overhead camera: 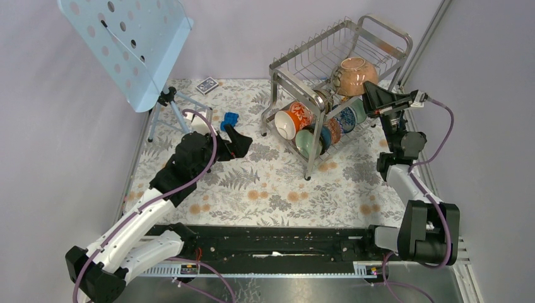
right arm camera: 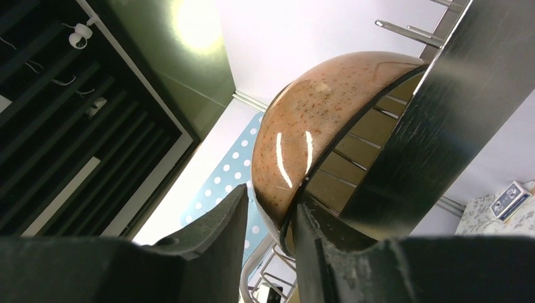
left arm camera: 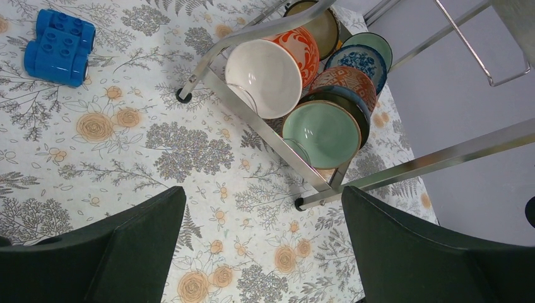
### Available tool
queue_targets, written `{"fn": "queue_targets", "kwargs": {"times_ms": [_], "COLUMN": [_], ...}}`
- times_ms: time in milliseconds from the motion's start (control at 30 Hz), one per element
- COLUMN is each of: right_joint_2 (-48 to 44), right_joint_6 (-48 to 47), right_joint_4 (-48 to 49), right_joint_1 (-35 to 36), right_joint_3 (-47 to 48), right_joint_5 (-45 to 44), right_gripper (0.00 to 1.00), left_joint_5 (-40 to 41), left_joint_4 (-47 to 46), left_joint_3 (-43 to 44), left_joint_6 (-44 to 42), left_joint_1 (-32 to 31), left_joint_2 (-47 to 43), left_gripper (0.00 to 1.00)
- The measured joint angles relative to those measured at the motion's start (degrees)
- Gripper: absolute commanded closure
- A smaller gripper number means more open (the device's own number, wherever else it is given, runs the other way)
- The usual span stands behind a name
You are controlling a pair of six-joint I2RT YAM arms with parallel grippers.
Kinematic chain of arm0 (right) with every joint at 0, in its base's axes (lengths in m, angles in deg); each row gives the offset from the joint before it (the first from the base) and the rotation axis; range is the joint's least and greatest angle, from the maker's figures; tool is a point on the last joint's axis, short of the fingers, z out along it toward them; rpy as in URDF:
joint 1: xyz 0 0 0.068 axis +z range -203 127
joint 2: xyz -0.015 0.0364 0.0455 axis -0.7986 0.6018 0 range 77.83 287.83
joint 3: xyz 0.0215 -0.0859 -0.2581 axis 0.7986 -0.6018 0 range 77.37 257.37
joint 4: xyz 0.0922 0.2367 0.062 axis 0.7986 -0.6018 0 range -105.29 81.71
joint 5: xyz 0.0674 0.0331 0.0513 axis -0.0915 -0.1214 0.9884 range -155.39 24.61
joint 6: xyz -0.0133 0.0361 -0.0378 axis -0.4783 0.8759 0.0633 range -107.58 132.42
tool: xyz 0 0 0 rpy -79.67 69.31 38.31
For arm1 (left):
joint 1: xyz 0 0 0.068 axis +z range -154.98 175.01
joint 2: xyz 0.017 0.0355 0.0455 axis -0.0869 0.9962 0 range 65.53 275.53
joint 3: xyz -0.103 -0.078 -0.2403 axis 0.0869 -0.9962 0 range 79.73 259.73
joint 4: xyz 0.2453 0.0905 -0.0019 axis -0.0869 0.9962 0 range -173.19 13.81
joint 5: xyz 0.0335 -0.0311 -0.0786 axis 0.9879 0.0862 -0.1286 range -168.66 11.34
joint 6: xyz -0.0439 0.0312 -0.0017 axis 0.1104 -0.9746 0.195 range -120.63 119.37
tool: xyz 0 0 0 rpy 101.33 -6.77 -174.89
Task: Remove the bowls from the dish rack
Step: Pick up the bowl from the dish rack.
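While the left hand (left arm camera: 262,194) hangs wide apart over the bench (overhead camera: 265,186), the right hand (right arm camera: 271,201) straddles the rim of the speckled bowl (right arm camera: 315,113) on the top tier of the rack (overhead camera: 312,53); clamped or not, cannot tell.

We find the dish rack (overhead camera: 294,81) standing upright, far right. A pinkish-brown speckled bowl (overhead camera: 353,74) leans tilted on its upper tier. The lower tier holds bowls on edge, packed close: an orange-red patterned bowl (left arm camera: 271,72) with white inside, a pale green bowl (left arm camera: 320,134), and a blue-and-white bowl (left arm camera: 356,63).
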Motion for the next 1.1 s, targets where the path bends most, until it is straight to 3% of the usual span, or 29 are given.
{"fn": "queue_targets", "kwargs": {"times_ms": [200, 333, 1100], "right_joint_2": [2.8, 4.1, 14.8], "right_joint_6": [2.4, 3.7, 5.6], "right_joint_4": [4.0, 7.0, 4.1], "right_joint_1": [0.0, 0.0, 0.0], "right_joint_3": [0.6, 2.1, 20.3], "right_joint_5": [1.0, 1.0, 5.7], "right_gripper": [0.79, 1.00, 1.00], "left_joint_5": [0.0, 0.0, 0.7], "left_joint_4": [-0.3, -0.3, 0.2], "left_joint_3": [0.0, 0.0, 0.0], "left_joint_6": [0.2, 0.2, 0.6], "left_joint_1": [0.0, 0.0, 0.0], "left_joint_2": [0.4, 0.4, -2.1], "left_gripper": [0.01, 0.01, 0.01]}}
